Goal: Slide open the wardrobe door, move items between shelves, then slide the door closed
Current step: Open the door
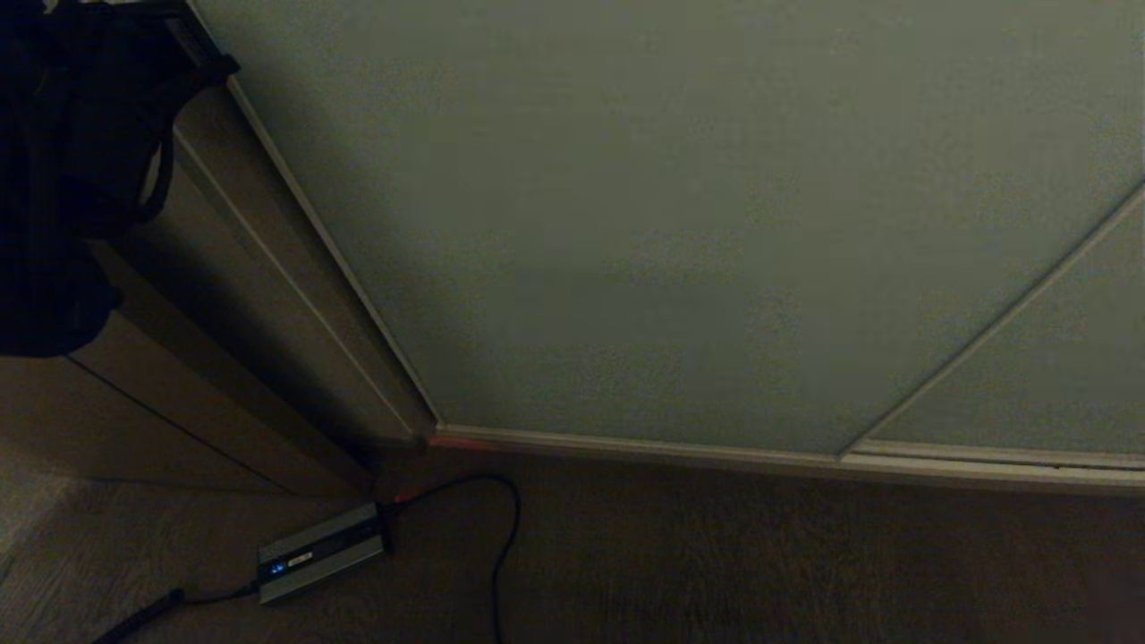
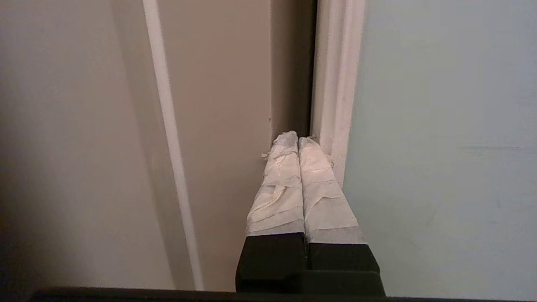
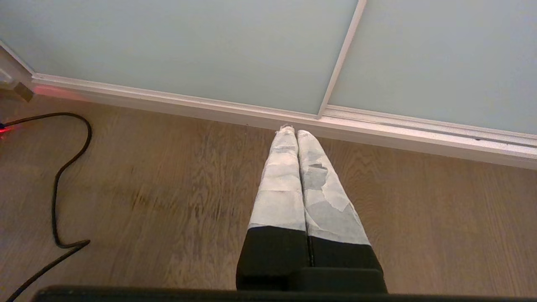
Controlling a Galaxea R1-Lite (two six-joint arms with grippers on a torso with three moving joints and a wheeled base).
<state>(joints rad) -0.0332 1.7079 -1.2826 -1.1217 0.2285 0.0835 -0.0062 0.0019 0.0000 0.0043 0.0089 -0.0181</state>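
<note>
While the sliding wardrobe door (image 1: 680,224) sits closed, left gripper (image 2: 298,140) noses its frame edge.
Fingers pinched together, holding nothing, tips beside pale frame (image 2: 335,84) & brown side panel (image 2: 218,84); right gripper (image 3: 295,133) clenched empty over wood floor (image 3: 168,188).

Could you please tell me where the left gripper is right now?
In the left wrist view, the shut, tape-wrapped left gripper points into the dark gap between the brown wood-grain side panel and the pale metal frame of the grey-green sliding wardrobe door.

Left pincer (image 2: 298,140) closed, raised; right pincer (image 3: 292,132) closed, pointing downward.
</note>
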